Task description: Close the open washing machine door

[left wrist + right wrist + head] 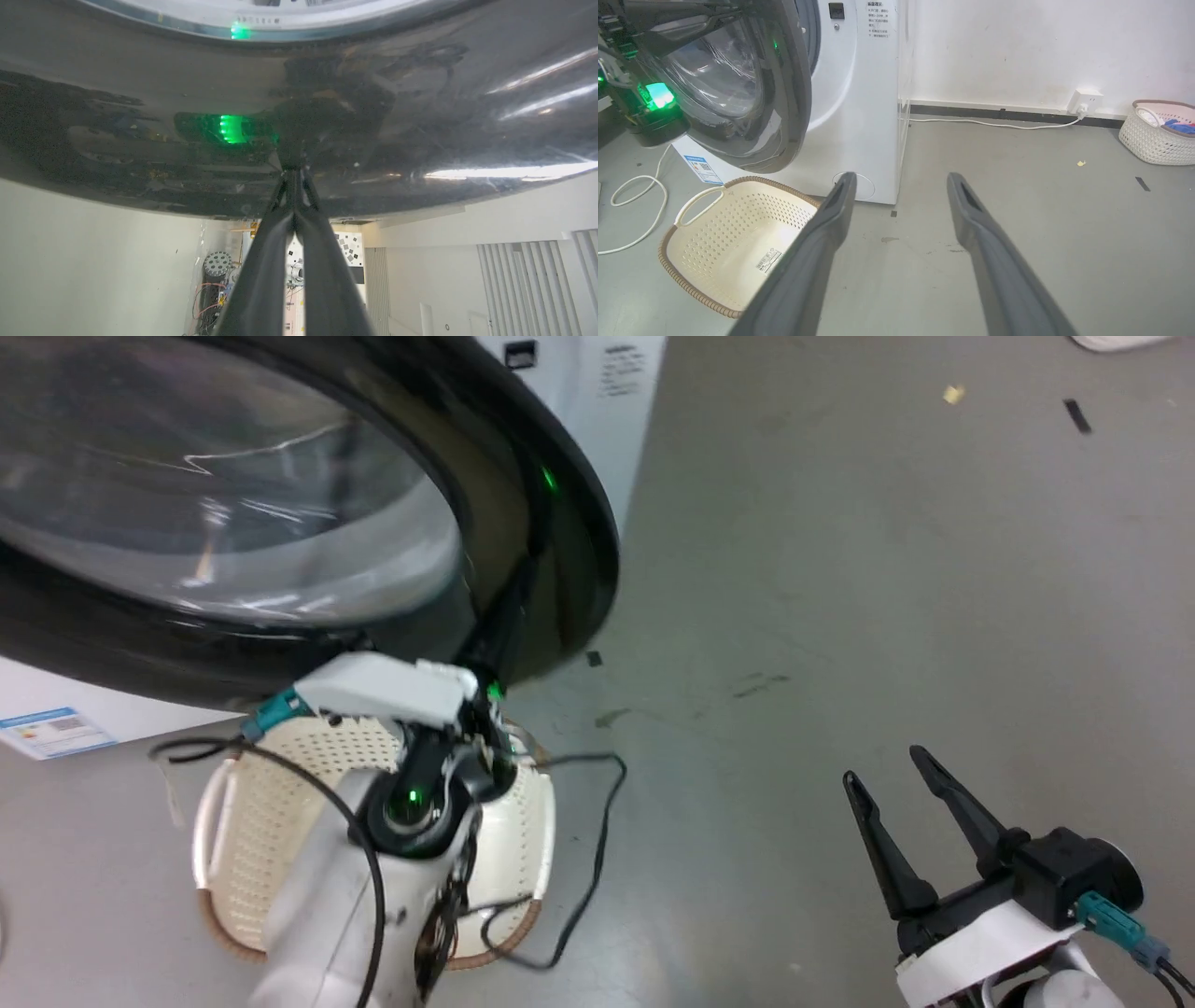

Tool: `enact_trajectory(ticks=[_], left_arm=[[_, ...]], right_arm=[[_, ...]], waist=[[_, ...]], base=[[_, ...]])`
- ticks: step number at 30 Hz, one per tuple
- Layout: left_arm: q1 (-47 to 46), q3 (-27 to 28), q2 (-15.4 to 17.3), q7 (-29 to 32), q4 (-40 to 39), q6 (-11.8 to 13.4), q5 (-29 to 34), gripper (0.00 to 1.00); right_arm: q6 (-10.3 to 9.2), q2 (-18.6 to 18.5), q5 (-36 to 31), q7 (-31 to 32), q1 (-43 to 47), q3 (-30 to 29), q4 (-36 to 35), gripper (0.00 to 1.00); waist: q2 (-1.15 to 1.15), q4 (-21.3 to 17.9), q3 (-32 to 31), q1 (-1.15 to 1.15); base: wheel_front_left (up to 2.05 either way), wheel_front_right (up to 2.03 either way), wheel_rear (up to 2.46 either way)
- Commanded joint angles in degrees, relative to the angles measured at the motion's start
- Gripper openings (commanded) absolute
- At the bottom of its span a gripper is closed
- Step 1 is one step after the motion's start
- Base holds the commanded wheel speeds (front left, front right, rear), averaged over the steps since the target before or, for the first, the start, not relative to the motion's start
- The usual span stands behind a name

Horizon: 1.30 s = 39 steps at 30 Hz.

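Observation:
The washing machine door stands open, its wide glossy black rim around a bulging clear glass bowl. My left gripper is shut, fingers pressed together, with the tips touching the black rim. In the head view the left gripper reaches up against the rim's lower right part. The white washing machine stands behind the door. My right gripper hangs open over the floor at the lower right, holding nothing and well apart from the door. Its fingers point toward the machine's base.
A cream perforated basket lies on the floor below the door, under my left arm. A second basket with clothes sits by the far wall, near a wall socket and cable. Grey floor spreads out to the right.

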Motion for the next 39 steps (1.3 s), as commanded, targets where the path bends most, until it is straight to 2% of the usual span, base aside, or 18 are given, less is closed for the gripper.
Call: enact_trajectory(ticks=[1, 5, 9, 10, 11, 12, 17, 22, 26, 29, 32, 35, 39], left_arm=[[-1.38, -0.03, 0.14, -1.02, 1.17, -0.25, -0.22, 0.0], [-1.83, -0.16, 0.14, -1.96, 2.45, -0.25, -0.08, 0.0], [1.81, -0.33, 0.51, -1.98, 0.73, -0.25, 2.34, 0.0], [3.18, -0.61, 0.96, -2.13, -0.19, -0.26, 3.43, 0.08], [4.68, -1.21, 1.6, -2.5, -1.25, -0.26, 5.03, 0.5], [6.29, -1.97, 2.24, -3.07, -2.33, -0.26, 6.78, 1.0], [14.89, -6.79, 6.12, -6.31, -8.34, -0.26, 14.97, 1.0], [21.14, -10.36, 11.4, -13.89, -12.26, -0.26, 24.95, 1.0], [24.68, -8.94, 13.97, -16.88, -15.3, -0.26, 33.63, 1.0], [27.41, -1.87, 13.08, -17.09, -17.26, 0.31, 45.34, 1.0], [30.56, 2.83, 11.45, -17.11, -19.8, 2.69, 60.64, 1.0], [33.41, 4.47, 10.02, -17.12, -21.99, 5.35, 73.84, 1.0], [36.06, 4.84, 8.91, -17.12, -22.82, 7.86, 85.68, 1.0]], right_arm=[[0.05, 0.45, 0.18, -0.26, -0.86, 0.16, 0.24, 1.0], [0.05, 0.82, 0.06, -0.26, -0.71, -0.39, 0.51, 1.0], [0.05, 0.58, -0.23, -0.26, 0.17, -0.87, 0.27, 1.0], [0.05, 0.47, -0.34, -0.26, 0.52, -0.94, 0.13, 1.0], [0.05, 0.32, -0.36, -0.26, 0.92, -1.01, -0.08, 1.0], [0.05, 0.17, -0.35, -0.26, 1.38, -1.15, -0.3, 1.0], [0.05, -0.82, -0.81, -0.26, 4.12, -2.34, -1.13, 1.0], [0.05, -1.39, -1.27, -0.26, 6.55, -3.05, -2.32, 1.0], [0.05, -1.59, -1.25, -0.26, 7.74, -3.11, -3.61, 1.0], [0.05, -1.53, -1.44, -0.26, 8.21, -2.9, -4.09, 1.0], [0.05, -1.1, -1.66, -0.26, 8.51, -2.64, -4.36, 1.0], [0.05, -0.48, -1.93, -0.26, 8.79, -2.51, -4.47, 1.0], [0.05, 0.24, -1.83, -0.26, 9.33, -2.54, -4.08, 1.0]], waist=[[-0.01, -0.7, 0.41, -0.01], [-0.01, 0.32, -0.94, -0.01], [-0.01, 2.8, -3.04, -0.01], [-0.01, 3.56, -3.69, -0.01], [-0.01, 4.45, -4.37, -0.01], [-0.01, 5.39, -5.07, -0.01], [-0.01, 10.94, -8.53, -0.01], [-0.01, 16.67, -11.64, -0.01], [-0.01, 20.26, -12.94, -0.01], [-0.01, 22.25, -13.79, -0.01], [-0.01, 23.34, -14.53, -0.01], [-0.01, 23.75, -14.91, -0.01], [-0.01, 24.04, -15.11, -0.01]], base=[[0.0, 0.0, 0.0], [0.0, 0.0, 0.0], [0.0, 0.0, 0.0], [0.0, 0.0, 0.0], [0.0, 0.0, 0.0], [0.0, 0.0, 0.0], [0.0, 0.0, 0.0], [0.0, 0.0, 0.0], [0.0, 0.0, 0.0], [0.0, 0.0, 0.0], [0.0, 0.0, 0.0], [0.0, 0.0, 0.0], [0.0, 0.0, 0.0]])
